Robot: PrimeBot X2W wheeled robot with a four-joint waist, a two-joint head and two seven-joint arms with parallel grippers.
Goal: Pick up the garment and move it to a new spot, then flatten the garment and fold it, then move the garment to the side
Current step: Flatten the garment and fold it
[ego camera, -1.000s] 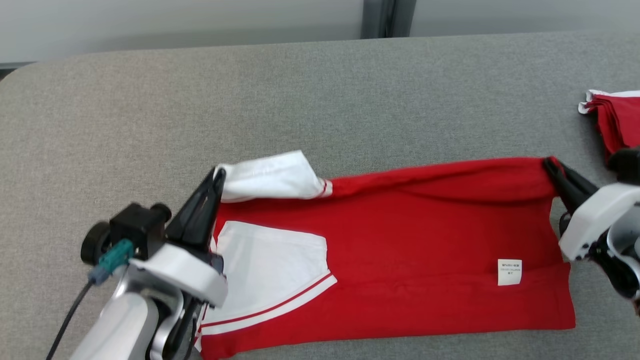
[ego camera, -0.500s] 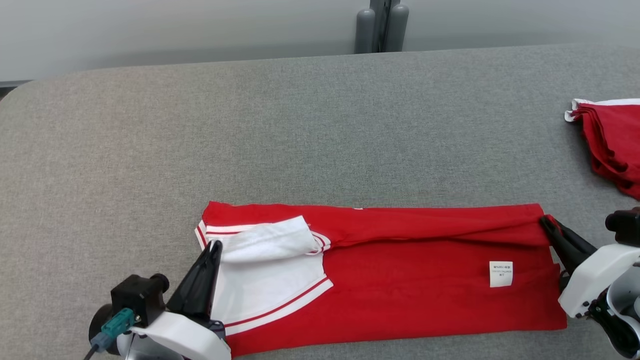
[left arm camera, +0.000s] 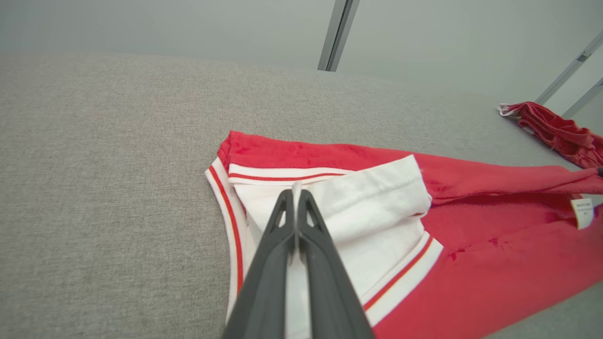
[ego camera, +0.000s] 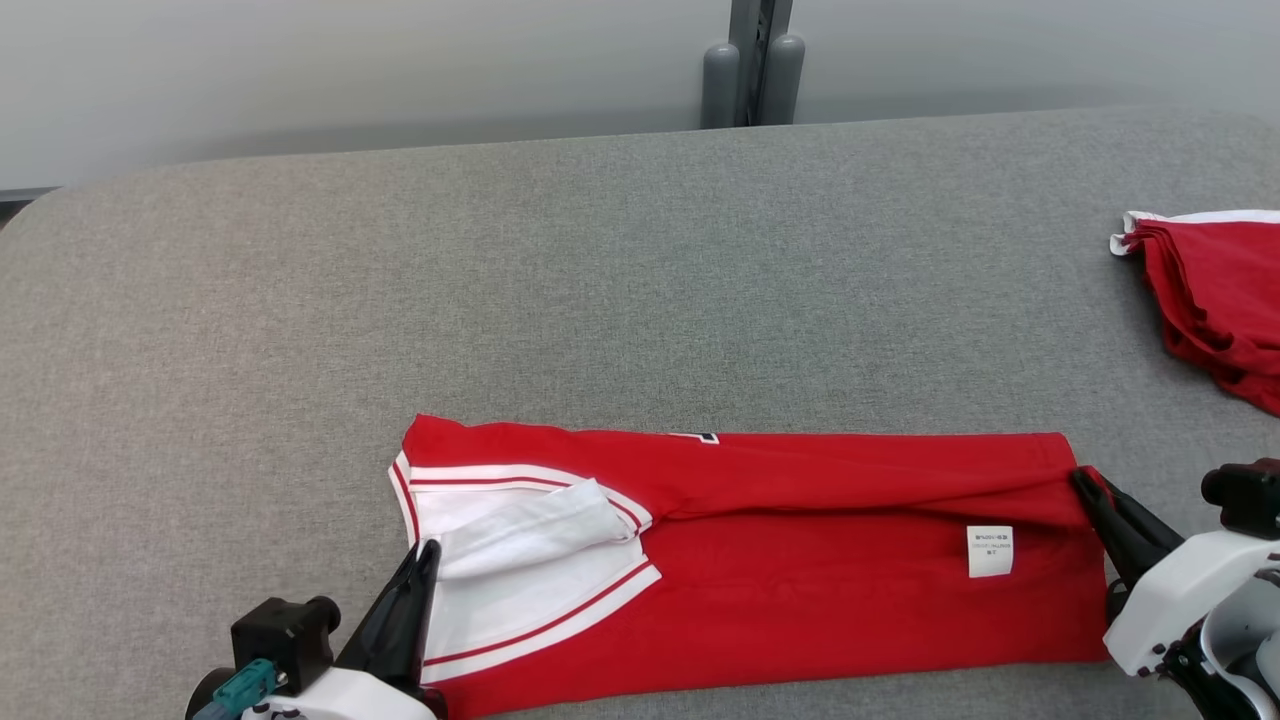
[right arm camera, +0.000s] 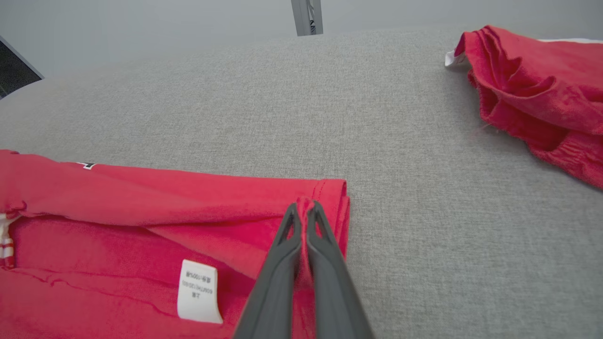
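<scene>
While left gripper (ego camera: pixel 428 552) clamps garment's (ego camera: pixel 800 560) sleeve end and right gripper (ego camera: pixel 1082 478) its hem corner | garment flat near worktop (ego camera: pixel 600 280) front | flattening looks done, first fold in hand; more folds, move aside pending

1. The garment (ego camera: pixel 820 610) is soft, matt knit cloth, red with white panels.
2. Its label (ego camera: pixel 990 551) is thin, smooth white fabric, printed.
3. The table (ego camera: pixel 600 280) is covered in grey woven cloth, matt and slightly rough.
4. The jaws of the left gripper (left arm camera: pixel 297 192) and right gripper (right arm camera: pixel 304 207) are dark, matt, smooth plastic.
5. The heaped red cloth (ego camera: pixel 1220 300) is matt too.
</scene>
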